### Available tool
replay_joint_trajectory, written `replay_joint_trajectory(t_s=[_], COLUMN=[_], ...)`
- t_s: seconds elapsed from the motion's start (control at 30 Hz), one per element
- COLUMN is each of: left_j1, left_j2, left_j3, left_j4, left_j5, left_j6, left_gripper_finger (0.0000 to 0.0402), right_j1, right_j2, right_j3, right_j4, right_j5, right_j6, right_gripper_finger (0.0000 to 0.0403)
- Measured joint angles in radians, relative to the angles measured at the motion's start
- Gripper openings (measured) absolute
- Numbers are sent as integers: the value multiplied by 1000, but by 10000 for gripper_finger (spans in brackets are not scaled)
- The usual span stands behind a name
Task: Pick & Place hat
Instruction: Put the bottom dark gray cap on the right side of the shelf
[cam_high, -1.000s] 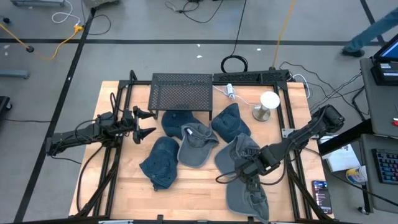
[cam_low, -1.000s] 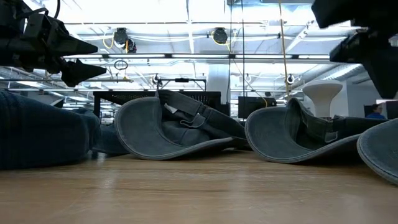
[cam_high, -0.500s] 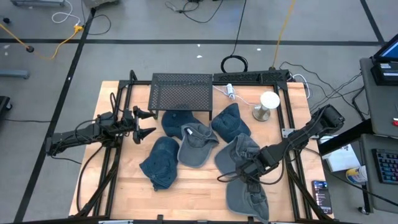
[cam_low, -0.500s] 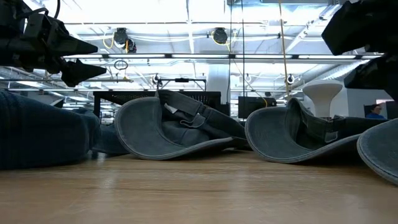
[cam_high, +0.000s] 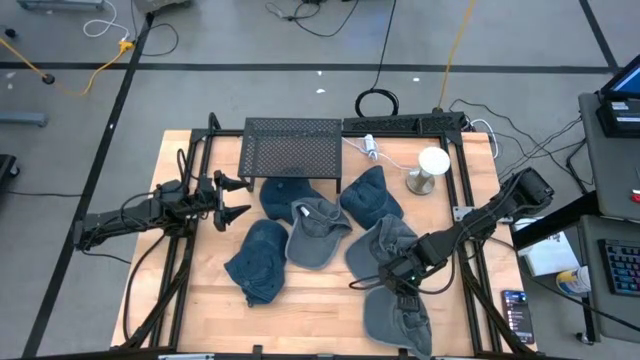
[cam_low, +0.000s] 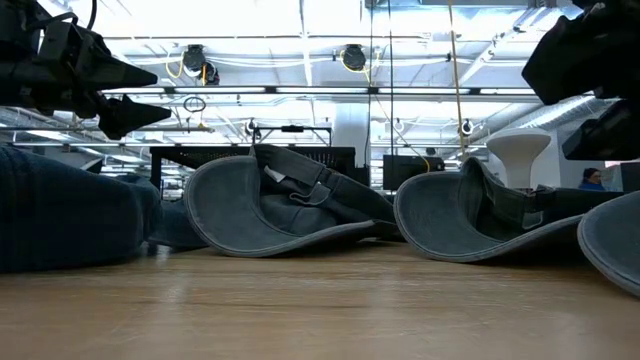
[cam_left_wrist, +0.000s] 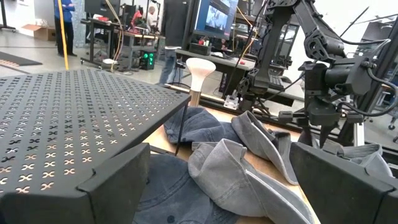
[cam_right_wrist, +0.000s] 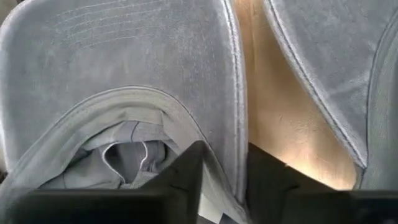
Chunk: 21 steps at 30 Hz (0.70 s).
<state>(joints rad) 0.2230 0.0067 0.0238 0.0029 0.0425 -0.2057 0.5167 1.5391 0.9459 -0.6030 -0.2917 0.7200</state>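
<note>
The hat being taken (cam_high: 396, 316) lies at the near right edge of the table (cam_high: 310, 305), brim up. It is judged light, soft and floppy, with only the brim stiff enough to be gripped. The right tool (cam_high: 400, 284) is pinched on that brim's edge, as is shown in the right wrist view. The left tool (cam_high: 236, 198) hangs spread wide near the black perforated rack (cam_high: 291, 147). Six hats are counted, one rack and one white stand (cam_high: 430, 168).
</note>
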Motion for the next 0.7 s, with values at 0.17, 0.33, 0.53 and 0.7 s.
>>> replay_joint_trajectory(t_s=[0.17,0.33,0.53,0.7], left_j1=[0,0,0,0], left_j2=[0,0,0,0], left_j3=[0,0,0,0], left_j4=[0,0,0,0], left_j5=[0,0,0,0], left_j6=[0,0,0,0], left_gripper_finger=[390,390,390,390], right_j1=[0,0,-6,-12], right_j2=[0,-4,-49,-113], right_j3=[0,0,30,67], right_j4=[5,3,-8,-14], right_j5=[-7,-9,-23,-11], right_j6=[0,25,36,38], right_gripper_finger=[17,19,13,13])
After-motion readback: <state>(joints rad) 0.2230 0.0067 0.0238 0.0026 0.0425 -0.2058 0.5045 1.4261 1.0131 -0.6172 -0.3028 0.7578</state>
